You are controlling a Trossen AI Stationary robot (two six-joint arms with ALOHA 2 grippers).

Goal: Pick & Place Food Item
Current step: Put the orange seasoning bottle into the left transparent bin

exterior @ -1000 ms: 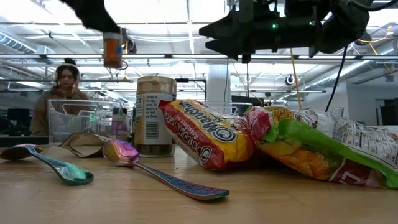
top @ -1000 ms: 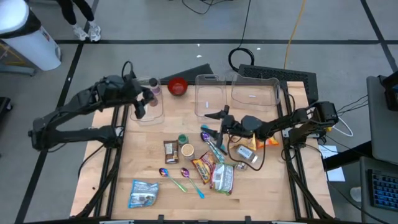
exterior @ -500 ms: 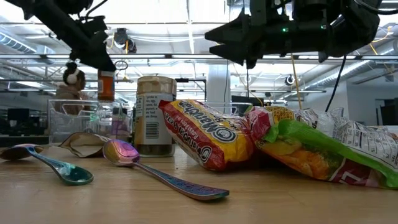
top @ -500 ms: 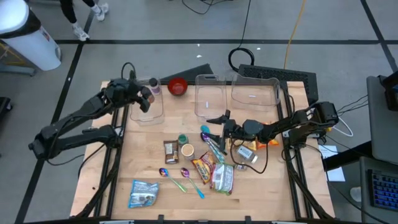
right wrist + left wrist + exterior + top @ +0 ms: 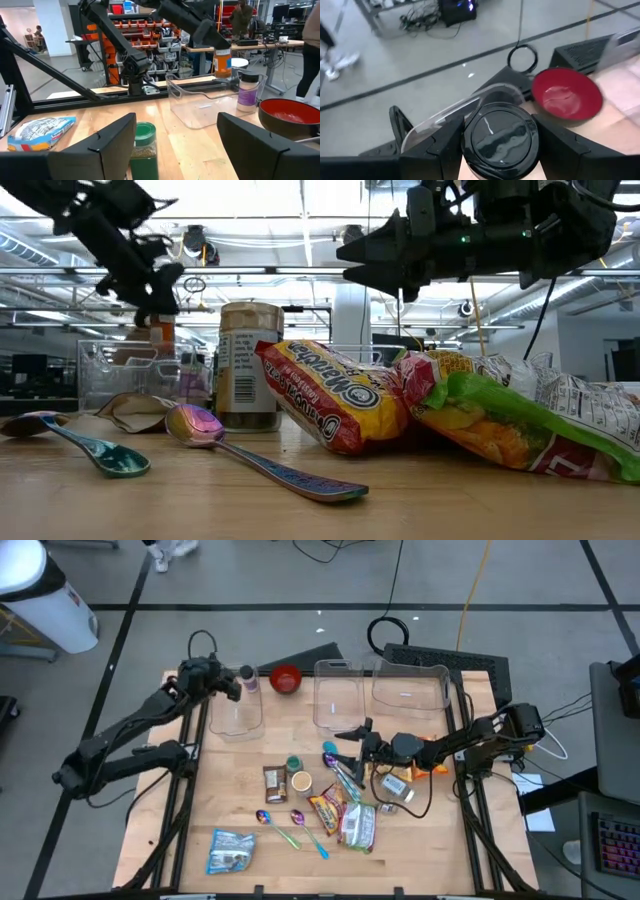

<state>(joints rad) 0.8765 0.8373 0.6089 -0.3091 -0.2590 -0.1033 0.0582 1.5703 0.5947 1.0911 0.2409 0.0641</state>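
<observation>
**Bottle lowered to the bin at the table's far left corner**

Over the last second the left gripper point(image 5: 228, 686) has carried the orange plastic bottle point(image 5: 161, 336) down. It hung well above the table a second ago and now sits at about rim height of the clear plastic container point(image 5: 240, 718) in the far left corner of the wooden table point(image 5: 440, 830). The arm has also swung toward the far edge. Its fingers are part closed around the bottle, one on each side of the round black lid point(image 5: 500, 137). I judge the placing step nearly done, with only the last bit of lowering and the release left.

The right gripper point(image 5: 346, 740) hovers over the middle of the table with its fingers spread wide and nothing between them. It has barely shifted, and the green-capped glass jar point(image 5: 145, 142) stands just ahead of it.

From above, the gripper hides the bottle completely. The left wrist view shows only the lid, with the shiny red bowl point(image 5: 566, 95) beyond it. From table height the orange body shows behind the container's wall, but I cannot tell whether the bottle is already inside the container or just beside it. Its label is unreadable.
</observation>
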